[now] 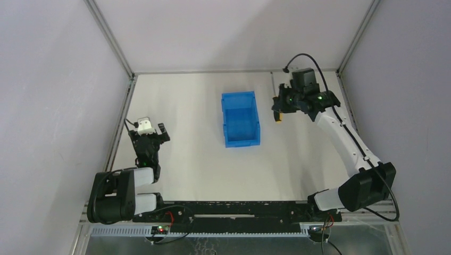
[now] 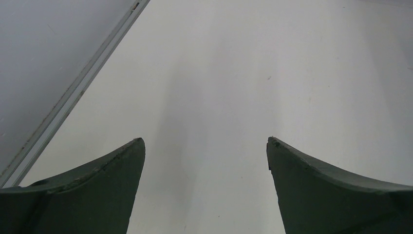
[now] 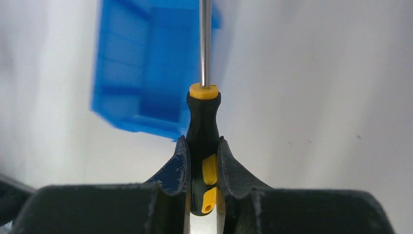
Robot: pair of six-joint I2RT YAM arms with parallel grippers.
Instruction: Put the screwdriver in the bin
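My right gripper [image 1: 277, 109] is shut on the screwdriver [image 1: 277, 118] and holds it above the table, just right of the blue bin [image 1: 240, 119]. In the right wrist view the jaws [image 3: 202, 142] clamp the black-and-yellow handle [image 3: 203, 119], and the thin metal shaft [image 3: 205, 44] points away, its far part over the bin's right corner [image 3: 139, 63]. The bin looks empty in both views. My left gripper [image 1: 150, 135] is open and empty over bare table at the left, far from the bin; its two dark fingers [image 2: 112, 180] stand wide apart in the left wrist view.
Grey walls close the table on the left, back and right. A metal rail [image 2: 73, 97] runs along the left table edge close to my left gripper. Both arm bases sit on the black rail [image 1: 234, 210] at the near edge.
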